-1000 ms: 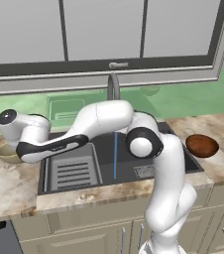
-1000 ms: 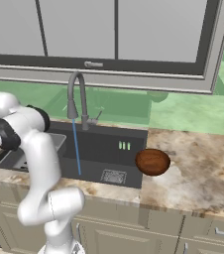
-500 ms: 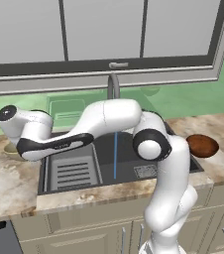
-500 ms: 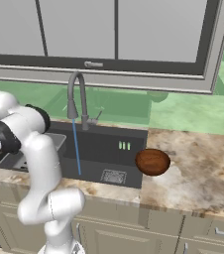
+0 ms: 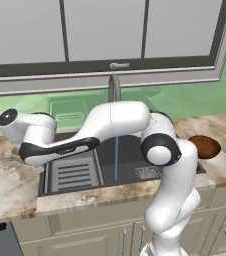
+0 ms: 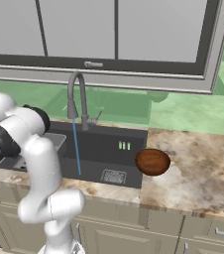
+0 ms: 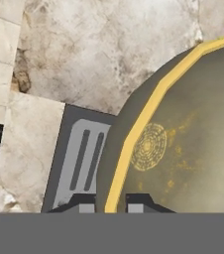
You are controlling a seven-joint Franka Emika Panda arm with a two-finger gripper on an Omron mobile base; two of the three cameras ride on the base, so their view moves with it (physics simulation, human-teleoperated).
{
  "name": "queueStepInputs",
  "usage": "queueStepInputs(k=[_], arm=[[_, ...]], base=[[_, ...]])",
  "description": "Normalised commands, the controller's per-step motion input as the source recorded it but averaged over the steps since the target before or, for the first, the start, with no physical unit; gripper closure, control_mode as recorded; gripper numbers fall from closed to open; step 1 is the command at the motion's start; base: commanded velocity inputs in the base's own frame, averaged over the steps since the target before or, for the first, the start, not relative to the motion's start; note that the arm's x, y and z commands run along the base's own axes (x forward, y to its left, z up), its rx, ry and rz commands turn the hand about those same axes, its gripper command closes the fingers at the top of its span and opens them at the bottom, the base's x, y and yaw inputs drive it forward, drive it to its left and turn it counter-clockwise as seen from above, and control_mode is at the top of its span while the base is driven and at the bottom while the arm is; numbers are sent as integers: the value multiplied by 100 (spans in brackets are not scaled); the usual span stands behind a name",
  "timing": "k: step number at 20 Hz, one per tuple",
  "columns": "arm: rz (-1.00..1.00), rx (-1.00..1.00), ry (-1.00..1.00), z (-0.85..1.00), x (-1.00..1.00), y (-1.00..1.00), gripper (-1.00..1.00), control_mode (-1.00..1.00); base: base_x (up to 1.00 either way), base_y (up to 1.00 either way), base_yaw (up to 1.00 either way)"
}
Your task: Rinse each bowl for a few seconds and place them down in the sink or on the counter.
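Honestly, my biggest worry now is the thin hold: my gripper (image 7: 109, 201) is closed on the rim of the olive-gold bowl (image 7: 183, 144), one finger tip on each side of the yellow edge, and nothing more supports it. If I swing the arm fast toward the water stream (image 5: 116, 159), the bowl can turn between the tips or slip out, because only a narrow piece of rim is pinched. It would then fall on the counter (image 7: 109, 54) or knock the edge of the sink (image 5: 127, 150). A second risk is the long reach: my arm is stretched far to the left side, and on the way to the faucet (image 6: 77, 99) the bowl could hit the grey slotted tray (image 7: 82, 158) or the sink wall if I carry it too low. I judge that a slow move with the bowl kept level is safer.

The bowl in my grip is round and shiny, with a bright yellow rim, a dull olive inside and a small golden ring pattern at the middle. In the hand view it lies over the counter, beside the left corner of the sink. I cannot tell if it is lifted or resting there.

The reddish-brown bowl (image 6: 152, 161) sits on the counter at the right of the sink, just beside the basin edge, not yet rinsed, I think.
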Motion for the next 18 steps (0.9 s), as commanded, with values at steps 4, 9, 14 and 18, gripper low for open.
queueStepInputs(k=[4,9,14,18], arm=[[-10,0,-2,0,-19,-30,100,-100],[-6,0,-3,0,-8,-33,100,-100],[-4,0,-2,0,-3,-40,100,-100],[-4,1,-1,0,-4,-40,100,-100]], base=[[0,0,0],[0,0,0],[0,0,0],[0,0,0]])
